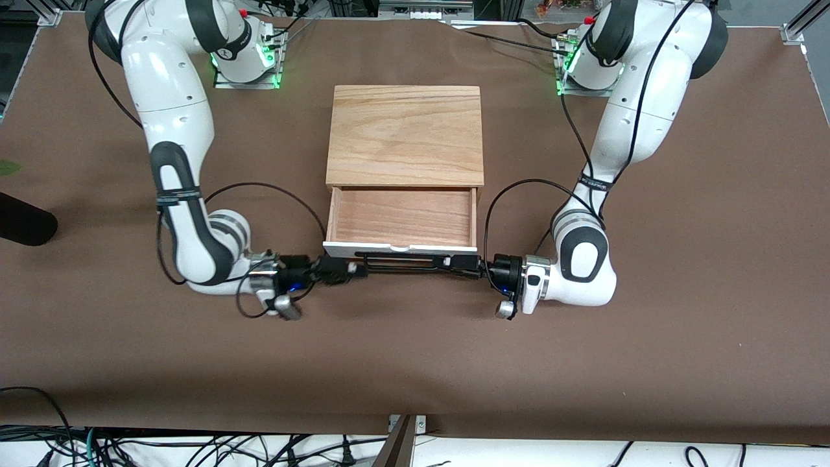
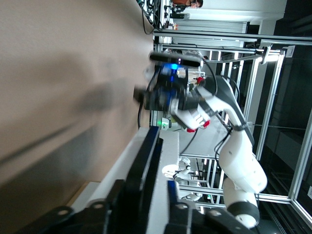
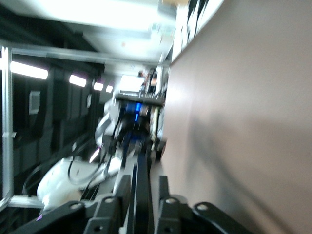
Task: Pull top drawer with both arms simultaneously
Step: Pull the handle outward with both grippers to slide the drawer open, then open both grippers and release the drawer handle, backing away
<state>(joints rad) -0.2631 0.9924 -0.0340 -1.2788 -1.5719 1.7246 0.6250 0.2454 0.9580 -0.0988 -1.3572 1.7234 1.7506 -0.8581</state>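
Observation:
The top drawer [image 1: 401, 217] stands pulled out of the cabinet, showing its reddish wood inside. Its white front panel [image 1: 399, 247] faces the front camera, with the black wire handle [image 1: 402, 263] running along it. My right gripper [image 1: 342, 269] is letting go of the handle's end toward the right arm's side. My left gripper [image 1: 462, 264] is letting go of the other end. In the left wrist view my left gripper [image 2: 145, 185] straddles the handle [image 2: 148, 156], with the right gripper [image 2: 163, 92] farther along it. In the right wrist view my right gripper [image 3: 142, 183] lets go of the handle [image 3: 143, 170].
The cabinet's pale wood-grain top board [image 1: 405, 133] lies between the two arm bases. A dark rounded object [image 1: 23, 224] sits at the right arm's end of the brown table [image 1: 415, 363]. Cables hang below the table's near edge.

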